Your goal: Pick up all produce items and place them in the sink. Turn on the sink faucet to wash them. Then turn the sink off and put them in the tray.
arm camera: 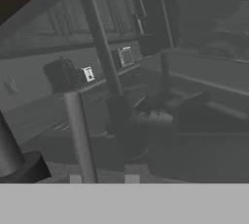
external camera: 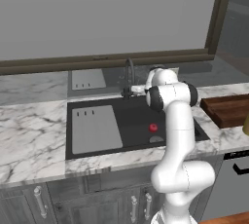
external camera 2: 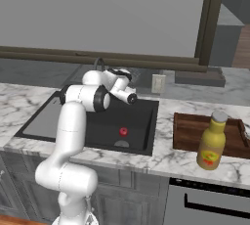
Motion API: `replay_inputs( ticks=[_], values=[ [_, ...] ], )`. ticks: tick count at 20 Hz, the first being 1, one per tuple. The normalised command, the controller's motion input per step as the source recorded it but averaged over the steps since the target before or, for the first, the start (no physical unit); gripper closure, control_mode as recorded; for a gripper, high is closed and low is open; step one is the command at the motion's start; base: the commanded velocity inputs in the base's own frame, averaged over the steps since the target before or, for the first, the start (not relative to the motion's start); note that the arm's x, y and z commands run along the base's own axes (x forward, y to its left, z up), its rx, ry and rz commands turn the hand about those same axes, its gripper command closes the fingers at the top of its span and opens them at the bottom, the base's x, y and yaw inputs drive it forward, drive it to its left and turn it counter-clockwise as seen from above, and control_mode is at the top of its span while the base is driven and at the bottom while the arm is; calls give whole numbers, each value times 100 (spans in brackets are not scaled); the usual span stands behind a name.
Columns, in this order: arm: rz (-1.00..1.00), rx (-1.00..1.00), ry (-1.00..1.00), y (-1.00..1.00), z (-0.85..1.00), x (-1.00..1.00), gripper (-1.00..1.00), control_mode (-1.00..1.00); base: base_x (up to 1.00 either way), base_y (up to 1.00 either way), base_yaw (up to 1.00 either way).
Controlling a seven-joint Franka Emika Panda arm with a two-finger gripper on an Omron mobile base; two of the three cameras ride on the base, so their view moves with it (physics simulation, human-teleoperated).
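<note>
1. A marble counter runs beneath a wide window, and the black sink set into it is our landmark; a flat light-grey panel covers the basin's left part.
2. We see the one red produce item lying on the sink floor, near the drain at the right end, so the first step looks done for this fruit.
3. The faucet rises at the sink's back rim. We see no stream of water from the base views, so we cannot tell whether the wash is pending or over.
4. The wooden tray waits on the counter to the right of the sink, bare of fruit, with a yellow bottle standing in front of it; the transfer to it is still to come.
5. The gripper sits at the faucet's base, behind the sink. In the hand view the fingers show as two small tips a narrow gap apart, and no fruit is between them. Whether they touch the faucet stem, we cannot tell.
</note>
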Motion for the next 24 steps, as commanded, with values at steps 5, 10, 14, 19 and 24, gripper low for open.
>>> replay_inputs(
  ticks=[5,10,14,19,24],
  values=[
    [0,0,5,-75,-6,0,100,-100,0,0,0],
    [0,1,4,-74,-11,0,100,-100,0,0,0],
    [0,0,3,-70,-14,0,100,-100,0,0,0],
    [0,0,3,-62,-17,0,100,-100,0,0,0],
    [0,0,0,-42,-11,0,100,-100,0,0,0]
  ],
)
